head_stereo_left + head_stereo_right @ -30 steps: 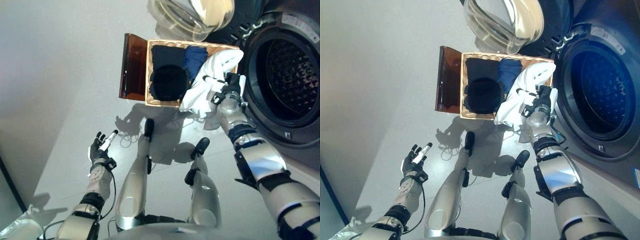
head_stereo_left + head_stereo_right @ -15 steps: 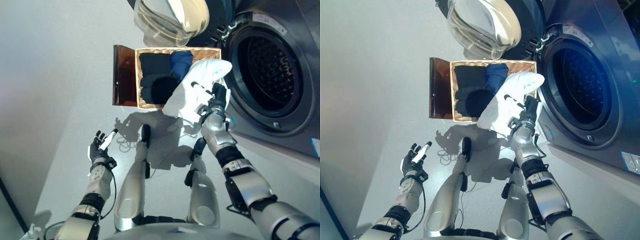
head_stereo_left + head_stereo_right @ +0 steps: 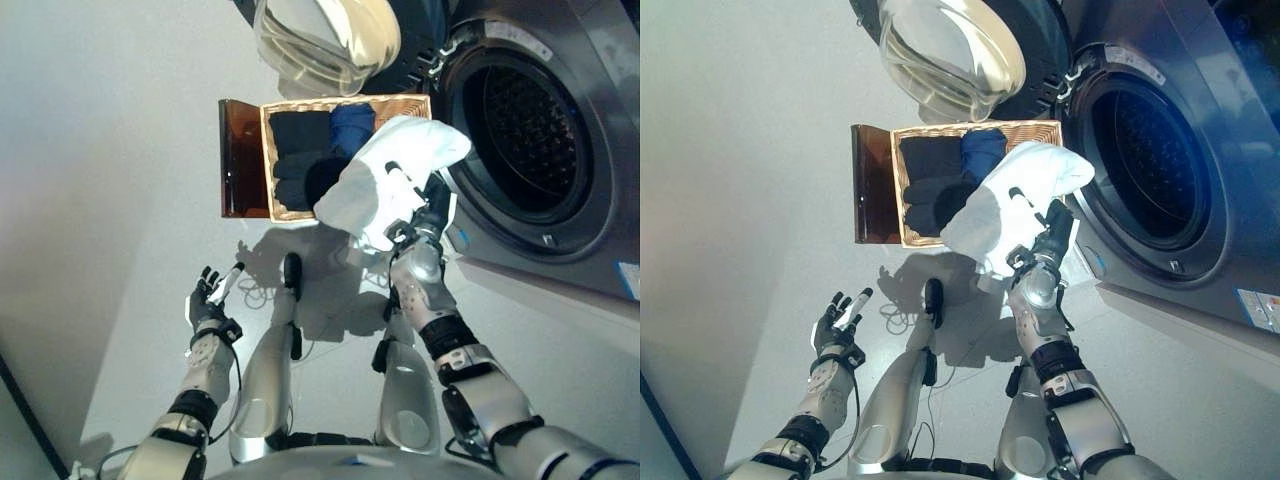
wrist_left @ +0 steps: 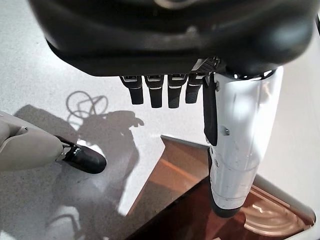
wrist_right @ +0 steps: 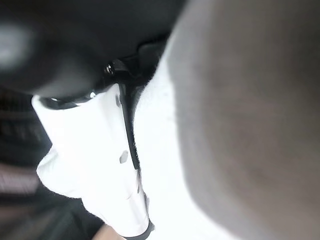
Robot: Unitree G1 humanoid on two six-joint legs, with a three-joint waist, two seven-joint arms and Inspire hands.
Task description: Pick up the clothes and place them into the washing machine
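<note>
- Overhead, from the eye views, a white cloth (image 3: pixel 385 180) is held up by the right hand (image 3: pixel 425 215) between the basket (image 3: pixel 268 190) and the washing machine (image 3: pixel 520 130).
- Left wrist view: the left hand (image 4: pixel 165 90) is seen relaxed, holding nothing.
- Right wrist view: white fabric is pressed against the thumb.

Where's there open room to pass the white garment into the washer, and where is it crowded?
The washer drum opening is bare and dark, just right of the white garment held by the right hand. The wicker basket is packed with dark clothes. Bare floor lies around the idle left hand.
</note>
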